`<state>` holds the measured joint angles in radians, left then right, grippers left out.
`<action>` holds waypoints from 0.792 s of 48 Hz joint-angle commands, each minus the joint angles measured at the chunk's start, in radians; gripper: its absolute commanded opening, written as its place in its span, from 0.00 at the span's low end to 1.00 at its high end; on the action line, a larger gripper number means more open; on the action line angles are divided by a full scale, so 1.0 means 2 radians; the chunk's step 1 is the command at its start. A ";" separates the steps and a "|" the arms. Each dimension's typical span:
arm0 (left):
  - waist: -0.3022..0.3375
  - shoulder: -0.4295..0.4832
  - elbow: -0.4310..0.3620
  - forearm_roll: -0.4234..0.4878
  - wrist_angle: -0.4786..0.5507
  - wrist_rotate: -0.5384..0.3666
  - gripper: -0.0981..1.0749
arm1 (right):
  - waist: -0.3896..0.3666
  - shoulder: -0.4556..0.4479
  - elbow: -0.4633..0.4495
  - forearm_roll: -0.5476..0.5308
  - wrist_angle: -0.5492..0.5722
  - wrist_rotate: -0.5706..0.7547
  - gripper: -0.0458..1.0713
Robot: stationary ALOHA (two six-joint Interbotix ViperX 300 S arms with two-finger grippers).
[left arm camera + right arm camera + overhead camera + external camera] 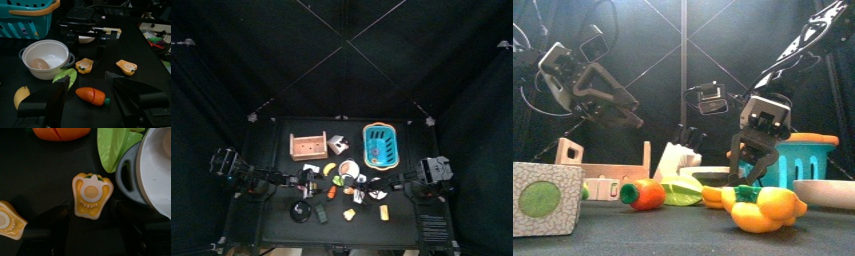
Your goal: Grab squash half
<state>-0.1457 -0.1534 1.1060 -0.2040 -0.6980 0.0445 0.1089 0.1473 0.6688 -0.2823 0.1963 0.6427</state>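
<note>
Yellow plastic squash half [92, 195] is lying cut side up on the black counter [40, 173] in the right wrist view, sitting between the wide-open jaws of the right end effector [91, 210]; squeezing its sides evenly should work best. From the front, that end effector [751, 160] is down among the toys. Up top, black curtains are closing in the counter [271, 135]. The left end effector [87, 102] is hanging open.

Glossy plastic squash half [92, 195]; smooth white bowl [45, 59]; matt black counter [150, 65]; plain wooden crate [307, 147]; teal plastic basket [381, 146].
</note>
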 commanded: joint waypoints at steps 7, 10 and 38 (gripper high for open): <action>0.000 -0.002 -0.011 -0.005 -0.004 0.001 0.88 | 0.005 -0.007 -0.005 -0.001 0.001 0.000 0.76; 0.000 -0.002 -0.011 -0.005 -0.005 0.001 0.88 | 0.005 -0.007 -0.005 -0.001 0.001 0.000 0.73; 0.000 -0.001 -0.017 -0.005 -0.005 0.001 0.88 | 0.031 -0.044 -0.005 -0.001 0.009 -0.001 0.64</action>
<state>-0.1442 -0.1534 1.0937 -0.2132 -0.6980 0.0445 0.1703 0.1074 0.6703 -0.2823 0.2194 0.6427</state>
